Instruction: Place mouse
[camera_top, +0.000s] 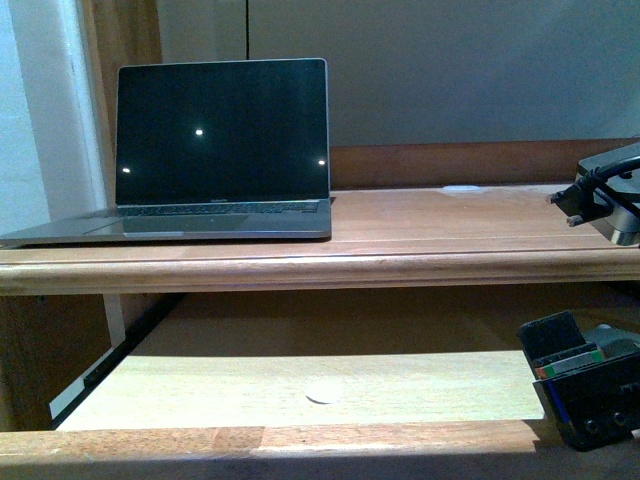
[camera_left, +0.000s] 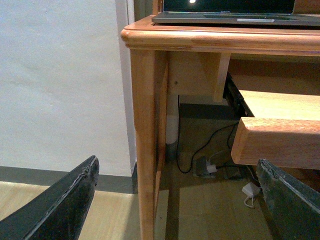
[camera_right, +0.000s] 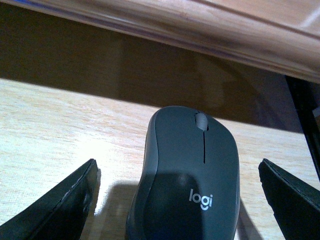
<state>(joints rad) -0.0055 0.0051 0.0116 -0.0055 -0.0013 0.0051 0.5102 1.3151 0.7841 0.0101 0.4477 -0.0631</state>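
Two hazards to log, both on the right side.

Found tabletop (camera_top: 450, 225) spanning the middle of the front view, with laptop (camera_top: 222, 150) open at upper left, screen dark. Found pull-out shelf (camera_top: 250, 390) below it, pale wood, filling the lower half of that view.

Noted left gripper (camera_left: 177, 162) spread open and empty, low beside the desk leg (camera_left: 145, 150); not visible in the front view; no threat judged.

Located right gripper (camera_right: 177, 165) at the lower right corner of the front view, low over the shelf's right end. Released, fingers (camera_right: 65, 200) wide apart, touching nothing.

Located mouse (camera_right: 187, 185) at centre of the right wrist view, lying on the shelf between those fingers, with a clear gap either side and scroll wheel toward the shadowed back. Judged set down, with only the withdrawal outstanding. Could not pick it out with certainty in the front view, nor tell its margin from the shelf's edges.

Noted loose cables (camera_left: 200, 150) on the floor beneath; no bearing.

Hazard one: clipping the mouse on the way out. Likely cause: sideways drift or twist while backing off, bringing a finger against the smooth dome and skidding it across slick wood, possibly off the shelf.

Hazard two: striking the tabletop's front lip (camera_right: 200, 25), seen overhanging at the top of the right wrist view. Likely cause: rising before pulling back. Possible knock-on: jolting the shelf on its runners.
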